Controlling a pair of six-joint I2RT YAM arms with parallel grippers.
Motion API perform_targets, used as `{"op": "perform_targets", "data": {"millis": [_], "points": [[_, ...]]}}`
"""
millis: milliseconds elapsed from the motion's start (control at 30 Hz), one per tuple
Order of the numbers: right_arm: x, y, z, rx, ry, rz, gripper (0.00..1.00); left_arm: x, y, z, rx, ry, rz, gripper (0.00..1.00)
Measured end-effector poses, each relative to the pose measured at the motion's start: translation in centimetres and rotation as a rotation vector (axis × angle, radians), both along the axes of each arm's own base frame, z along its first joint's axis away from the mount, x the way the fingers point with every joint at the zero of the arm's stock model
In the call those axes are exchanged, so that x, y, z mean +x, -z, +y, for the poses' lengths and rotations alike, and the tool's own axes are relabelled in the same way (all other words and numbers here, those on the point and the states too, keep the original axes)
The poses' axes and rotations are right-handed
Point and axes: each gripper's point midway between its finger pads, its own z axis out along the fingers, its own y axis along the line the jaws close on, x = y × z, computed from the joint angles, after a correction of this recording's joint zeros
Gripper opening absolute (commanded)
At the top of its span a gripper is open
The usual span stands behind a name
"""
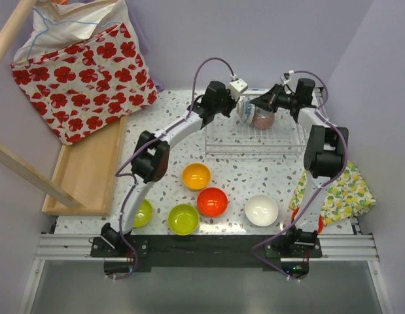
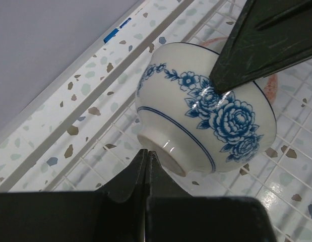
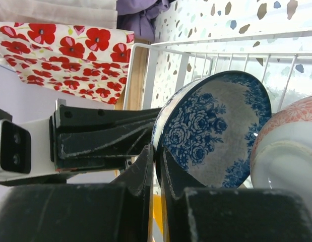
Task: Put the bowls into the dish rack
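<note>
**Top view.** The dish rack (image 1: 254, 145) stands at the far side of the tabletop (image 1: 254, 180). Both arms reach over it. The left gripper (image 1: 241, 103) and right gripper (image 1: 256, 101) meet above its left-middle part. The blue-patterned bowl (image 1: 245, 111) sits between them, with a pink-patterned bowl (image 1: 263, 118) just beside it in the rack. Near the bases, well apart from the rack, lie an orange-yellow bowl (image 1: 196, 176), a red-orange bowl (image 1: 212, 201), a lime green bowl (image 1: 183, 219), a second lime green bowl (image 1: 142, 213) half under the left arm, and a white bowl (image 1: 262, 210).

**Left wrist view.** The left jaws are pressed together with nothing between them. Their tips are right at the foot ring of the blue-patterned bowl, which is tipped on its side over the rack's wire grid. A finger of the right gripper bears on the bowl's rim from the upper right.

**Right wrist view.** The right jaws stand narrow, pinching the rim of the blue-patterned bowl, apparently with one finger inside and one outside. The pink-patterned bowl is just beside it on the right.

**Handling.** The bowl looks like glazed ceramic: stiff, slick, fairly weighty for its size and likely to chip. The thin rim is the natural hold, though a pinch there lets the bowl swing. The foot ring offers a place to steady or nudge it. The main hazard is a knock against the neighbouring bowl.
</note>
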Motion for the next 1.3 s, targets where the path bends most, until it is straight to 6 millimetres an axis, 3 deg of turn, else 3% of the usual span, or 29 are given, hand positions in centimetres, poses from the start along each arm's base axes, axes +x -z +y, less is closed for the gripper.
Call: {"op": "perform_targets", "data": {"millis": [167, 300, 433, 533, 833, 1033, 1300], "points": [[0.0, 0.2, -1.5, -0.048, 0.031, 0.003, 0.33, -1.2, 0.3, -1.9, -0.024, 0.026, 0.018, 0.0], [0.0, 1.6, -4.8, -0.127, 0.108, 0.032, 0.42, -1.8, 0.1, -2.7, -0.046, 0.042, 0.025, 0.0], [-0.3, 3.0, -7.1, -0.197, 0.159, 0.069, 0.44, -1.8, -0.5, -3.3, -0.074, 0.049, 0.017, 0.0], [-0.5, 2.6, -8.0, -0.255, 0.177, 0.056, 0.44, -1.6, -0.6, -3.5, -0.084, 0.05, 0.009, 0.0], [-0.9, 0.4, -8.4, -0.326, 0.193, -0.009, 0.44, -1.0, -0.2, -4.2, -0.108, 0.052, -0.002, 0.0], [-0.8, 0.1, -8.6, -0.349, 0.198, -0.027, 0.44, -0.7, -0.4, -4.7, -0.125, 0.054, -0.022, 0.0], [-0.9, 0.0, -8.8, -0.366, 0.197, -0.035, 0.44, -1.7, 0.0, -5.9, -0.134, 0.086, -0.009, 0.0]]}}
